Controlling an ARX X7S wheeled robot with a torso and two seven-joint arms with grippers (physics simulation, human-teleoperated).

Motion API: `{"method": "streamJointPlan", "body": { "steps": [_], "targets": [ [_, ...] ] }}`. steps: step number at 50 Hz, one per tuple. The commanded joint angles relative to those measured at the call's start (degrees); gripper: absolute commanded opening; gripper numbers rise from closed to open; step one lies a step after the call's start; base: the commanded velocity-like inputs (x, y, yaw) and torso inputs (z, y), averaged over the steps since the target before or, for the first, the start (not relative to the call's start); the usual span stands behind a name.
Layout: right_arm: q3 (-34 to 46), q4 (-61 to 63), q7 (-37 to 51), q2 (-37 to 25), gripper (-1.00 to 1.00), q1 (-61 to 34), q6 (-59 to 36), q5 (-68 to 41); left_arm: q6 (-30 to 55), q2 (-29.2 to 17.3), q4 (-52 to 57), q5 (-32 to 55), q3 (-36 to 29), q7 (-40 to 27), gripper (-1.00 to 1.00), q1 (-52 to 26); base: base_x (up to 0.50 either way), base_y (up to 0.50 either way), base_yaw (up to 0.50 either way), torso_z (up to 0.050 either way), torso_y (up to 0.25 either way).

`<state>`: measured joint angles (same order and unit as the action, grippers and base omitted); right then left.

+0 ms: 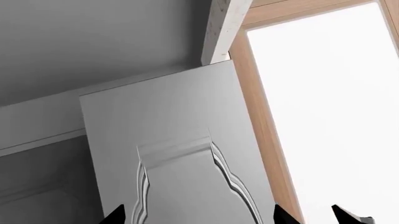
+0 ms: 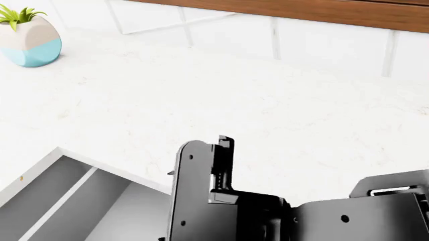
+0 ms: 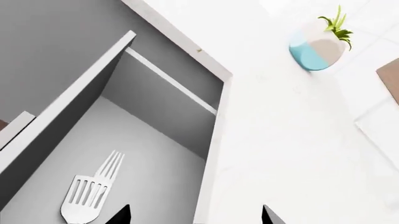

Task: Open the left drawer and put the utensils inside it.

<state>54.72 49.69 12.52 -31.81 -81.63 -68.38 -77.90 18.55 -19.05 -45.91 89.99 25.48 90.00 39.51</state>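
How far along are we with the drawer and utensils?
Mostly done, it seems. The left drawer stands open, and the spatula and fork both lie inside it, overlapping. The right gripper hovers open and empty above the drawer's edge. Nothing appears left to place; the left gripper, open, faces a cabinet door.

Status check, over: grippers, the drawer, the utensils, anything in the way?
Both grippers empty, jaws apart. Wide light-grey drawer pulled open. Slotted metal spatula and thin white fork lying inside, overlapping. Nothing blocking the drawer in view.
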Motion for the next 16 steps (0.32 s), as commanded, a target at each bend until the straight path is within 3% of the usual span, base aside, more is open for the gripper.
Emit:
{"method": "streamJointPlan", "body": {
  "steps": [1,16],
  "targets": [
    [-6.62,-0.35,1.09,-3.03,1.0,-3.76,3.08,-5.83,-0.01,-0.01,0.04,0.0,0.0,0.0,1.0,0.02,0.0,0.0,0.0,0.0,0.0],
    [-13.62,-4.88,2.87,-4.65,1.0,-3.29,10.66,-6.76,-0.09,-0.17,-0.79,-0.01,-0.33,0.0,1.0,-0.55,0.0,0.0,0.0,0.0,0.0]
  ]
}}
